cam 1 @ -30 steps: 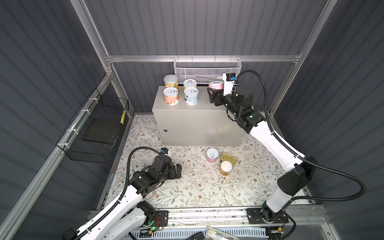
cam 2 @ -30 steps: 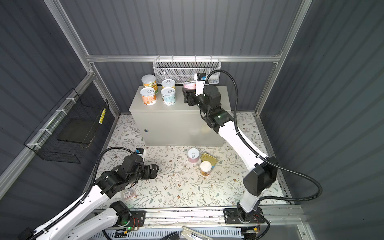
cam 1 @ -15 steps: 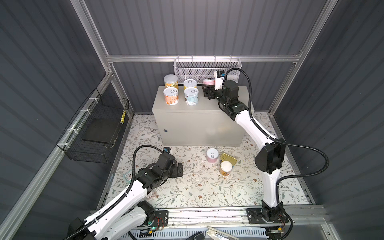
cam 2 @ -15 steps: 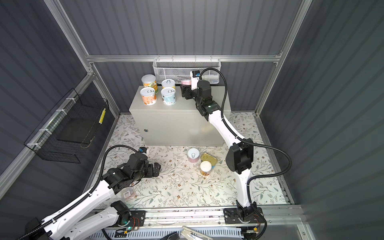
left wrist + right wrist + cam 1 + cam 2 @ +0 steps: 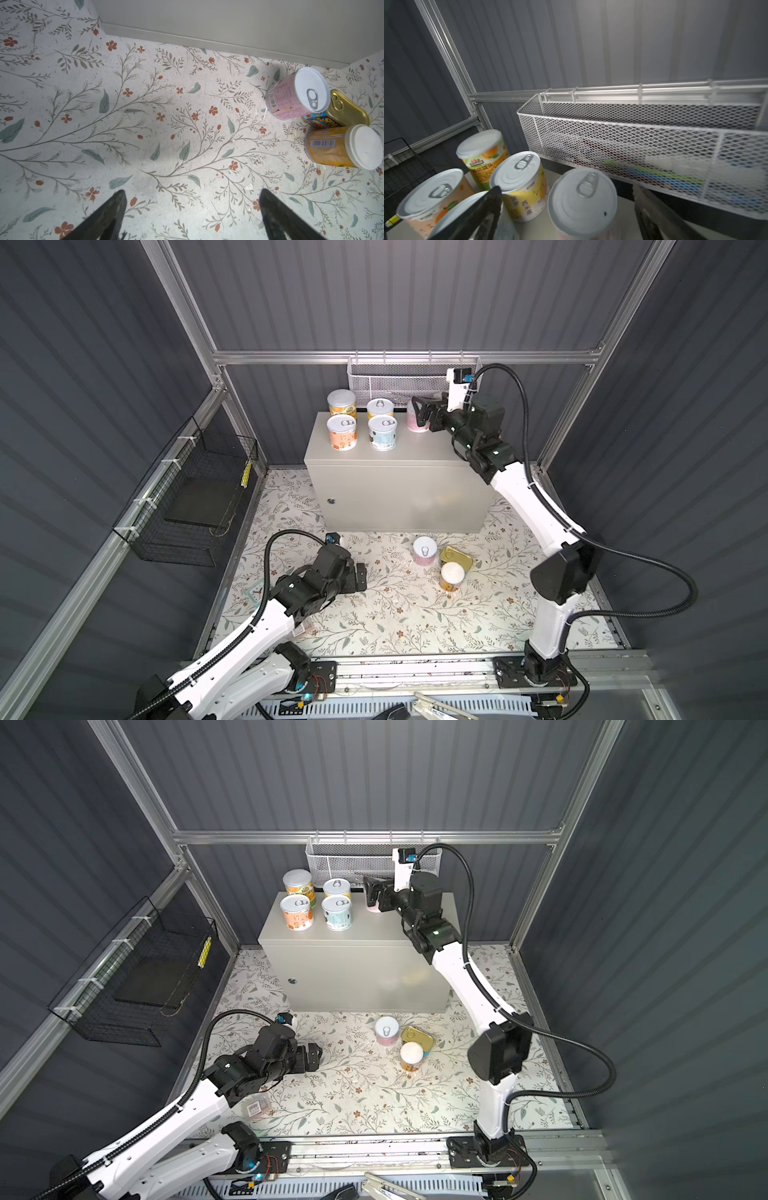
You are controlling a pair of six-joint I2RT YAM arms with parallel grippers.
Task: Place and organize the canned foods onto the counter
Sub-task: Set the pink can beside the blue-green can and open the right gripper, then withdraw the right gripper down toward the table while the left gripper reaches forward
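- Since the pink can stood in line on the counter, the right gripper spread its jaws clear of it.
- Left gripper, wide and empty, hung over bare mat, the tin off to the right.

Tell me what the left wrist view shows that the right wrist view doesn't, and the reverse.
Only the left wrist view: the floral mat, with a pink can, a gold tin and an orange can close together on it.
Only the right wrist view: the white mesh basket, a cluster of four cans and a fifth can on top of the counter.
Both: the counter, and an open end effector: the left end effector over bare mat, the right end effector either side of the fifth can.
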